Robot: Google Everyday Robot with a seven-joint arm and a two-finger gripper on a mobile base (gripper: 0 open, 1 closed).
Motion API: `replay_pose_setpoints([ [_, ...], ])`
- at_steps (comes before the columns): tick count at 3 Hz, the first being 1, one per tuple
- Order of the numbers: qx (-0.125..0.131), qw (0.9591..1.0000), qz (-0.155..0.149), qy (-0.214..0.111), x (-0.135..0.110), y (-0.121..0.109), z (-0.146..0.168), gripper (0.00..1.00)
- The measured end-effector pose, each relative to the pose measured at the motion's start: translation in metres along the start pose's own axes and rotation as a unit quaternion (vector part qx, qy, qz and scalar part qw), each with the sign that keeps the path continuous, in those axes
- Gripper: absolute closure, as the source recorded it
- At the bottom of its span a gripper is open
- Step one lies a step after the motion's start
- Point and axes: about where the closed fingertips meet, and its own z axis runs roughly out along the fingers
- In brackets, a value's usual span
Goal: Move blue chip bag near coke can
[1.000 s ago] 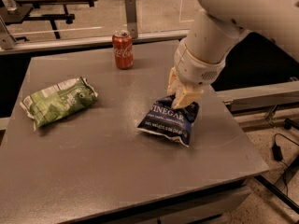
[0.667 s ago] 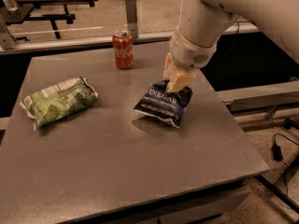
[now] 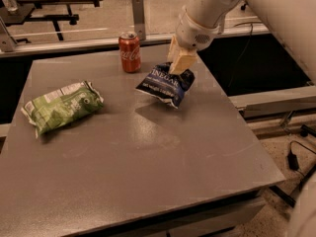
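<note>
Clearly the carrying step is in hand: the gripper is closed on the upper edge of the blue chip bag, which hangs tilted just above the table with its shadow under it. The bag is near the coke can, at about 4 o'clock from it (not touching). Next, I judge, the bag must be lowered beside the can and released without knocking the can over.

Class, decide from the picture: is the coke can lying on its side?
No: the coke can stands upright on the table, left of the blue chip bag that the gripper holds by its top.
</note>
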Motion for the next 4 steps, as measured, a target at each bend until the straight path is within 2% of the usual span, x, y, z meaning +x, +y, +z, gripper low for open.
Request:
replay_pose_setpoints([
  [1, 0.014, 0.9995, 0.019, -0.022, 0.001, -0.037, 0.01, 0.97],
  [2, 0.022, 0.9989, 0.026, -0.031, -0.001, -0.056, 0.017, 0.74],
  [4, 0.025, 0.9987, 0.022, -0.039, -0.006, -0.074, 0.027, 0.12],
])
